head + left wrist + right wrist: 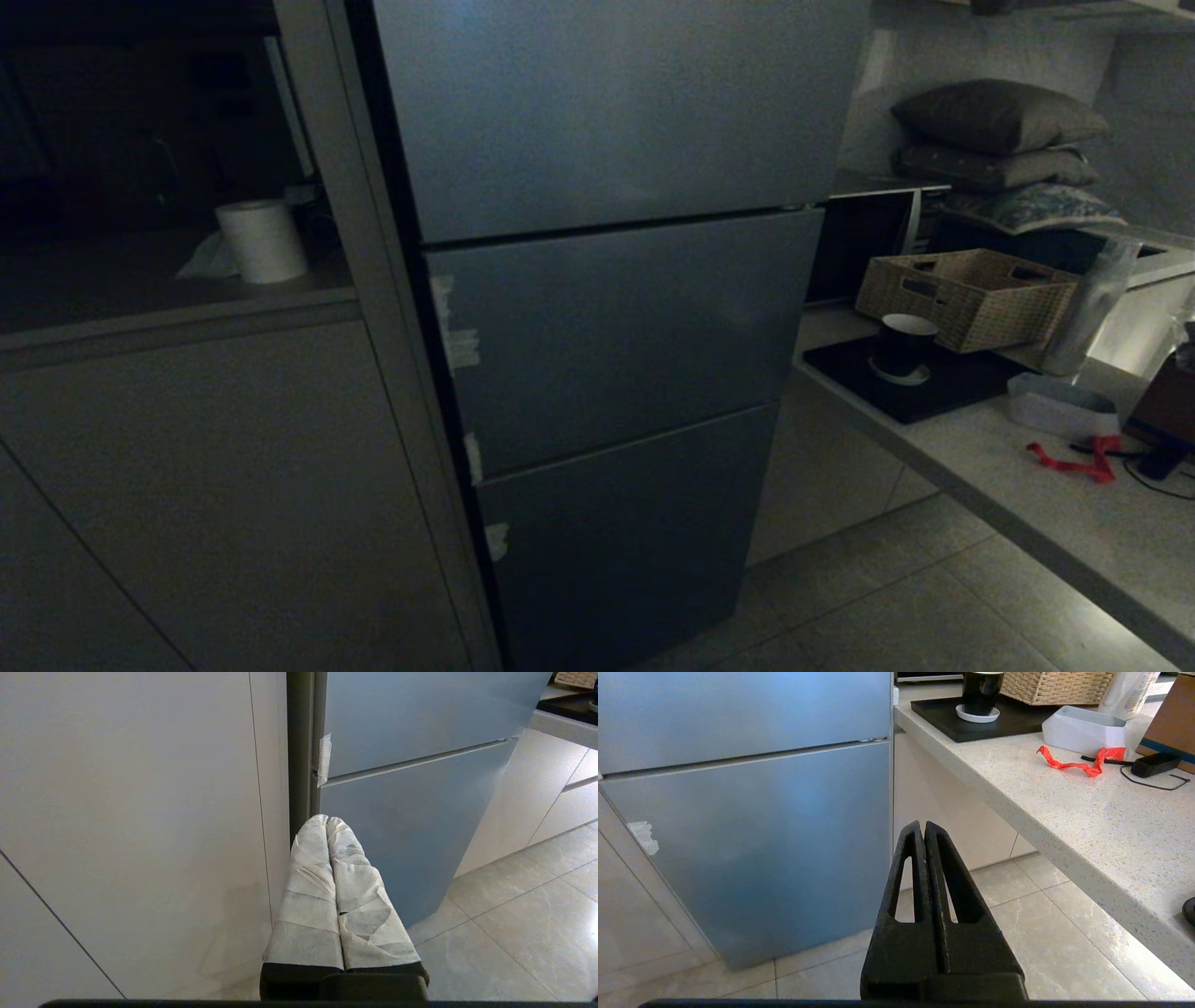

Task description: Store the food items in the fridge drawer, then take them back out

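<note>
- On the far left you see a dim counter niche with a roll of paper (262, 240) standing on it, above the plain cabinet fronts (187, 485). Nothing of the task is there.
- Your left gripper (327, 820) hangs low, near the seam between the cabinet and the fridge (607, 327). Its two fingers, wrapped in white tape, are pressed together and they hold nothing.
- In the middle stands the fridge with its three doors, and all three are closed. The middle door (616, 336) hides the drawer, so you cannot see the drawer at all now. Pieces of tape (457, 345) sit on the left edges of the doors.
- Your right gripper (924, 824) also hangs low, between the lower fridge door and the counter (1087, 821) on the right. Its black fingers are closed tight and it carries nothing.
- On the right counter you see a dark tray (910, 383) with a black cup (904, 343), a woven basket (966, 297), a white container (1062, 407) and a red strip (1074, 461) that looks like ribbon or wrapper, not food.
- The food items do not show in any view; I cannot tell where they are.
- My judgement: the task is at its very beginning. Still to do: open the middle door, pull out the drawer, find the food, put it in, and then take it out again.
</note>
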